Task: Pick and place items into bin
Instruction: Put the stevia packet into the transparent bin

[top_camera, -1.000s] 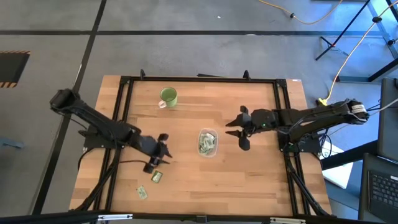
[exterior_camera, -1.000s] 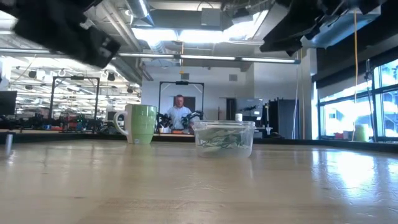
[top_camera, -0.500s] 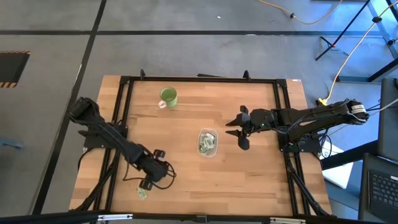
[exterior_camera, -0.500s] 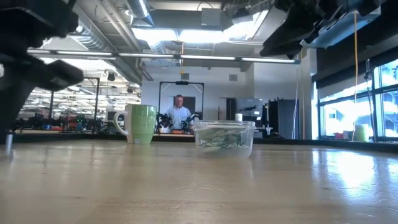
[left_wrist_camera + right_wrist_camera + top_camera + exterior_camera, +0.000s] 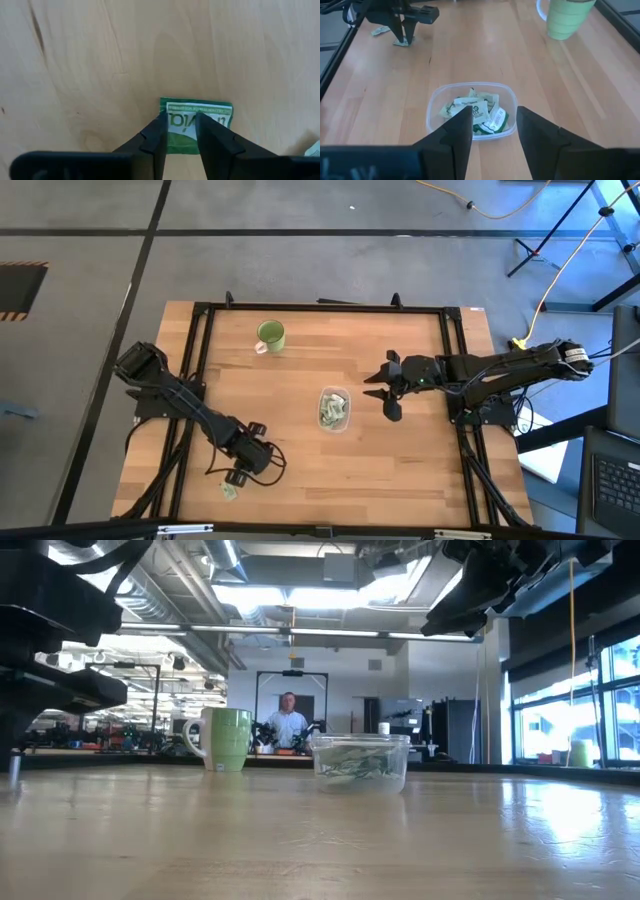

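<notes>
The left gripper (image 5: 181, 131) has dropped from above the table onto a green packet (image 5: 197, 124) near the front-left edge, its narrowly parted fingers straddling it, not yet gripping. The right gripper (image 5: 385, 392) waits open beside the clear bin (image 5: 334, 409), which already holds packets.

2 loose packets (image 5: 400, 42), 1 bin (image 5: 334, 408), 1 mug (image 5: 270, 335), 2 arms.

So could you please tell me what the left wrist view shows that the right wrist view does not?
Only the left wrist view shows the green packet close up, with the left gripper astride it. Only the right wrist view shows the clear bin of packets, the green mug and the open right gripper. Both show the wooden table.
</notes>
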`<control>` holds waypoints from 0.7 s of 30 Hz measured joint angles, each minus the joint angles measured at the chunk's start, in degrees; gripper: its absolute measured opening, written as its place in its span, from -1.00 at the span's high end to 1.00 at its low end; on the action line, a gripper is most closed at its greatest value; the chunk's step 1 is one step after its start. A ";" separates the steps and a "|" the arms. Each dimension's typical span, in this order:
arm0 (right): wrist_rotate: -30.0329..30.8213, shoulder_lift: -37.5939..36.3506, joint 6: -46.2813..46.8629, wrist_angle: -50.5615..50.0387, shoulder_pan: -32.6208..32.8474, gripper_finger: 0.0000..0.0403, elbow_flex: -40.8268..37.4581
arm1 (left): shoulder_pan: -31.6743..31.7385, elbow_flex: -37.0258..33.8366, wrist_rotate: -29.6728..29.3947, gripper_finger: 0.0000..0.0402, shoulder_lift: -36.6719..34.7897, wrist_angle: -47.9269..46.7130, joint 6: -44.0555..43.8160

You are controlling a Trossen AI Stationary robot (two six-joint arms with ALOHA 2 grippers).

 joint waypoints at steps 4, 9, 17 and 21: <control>0.01 0.00 -0.02 -0.11 0.00 0.22 0.00 | 0.02 -0.05 -0.32 0.62 0.05 -0.05 0.11; 0.02 0.00 -0.03 -0.26 0.00 0.22 0.00 | -0.02 -0.11 -1.11 0.74 0.10 -0.14 0.13; 0.02 -0.07 -0.05 -1.00 0.00 0.22 0.00 | 0.33 0.25 -0.29 0.94 -1.04 -0.11 -0.11; 0.02 -0.90 -0.30 -1.70 0.00 0.22 0.00 | 2.60 2.83 0.76 0.98 -3.83 -0.52 -1.24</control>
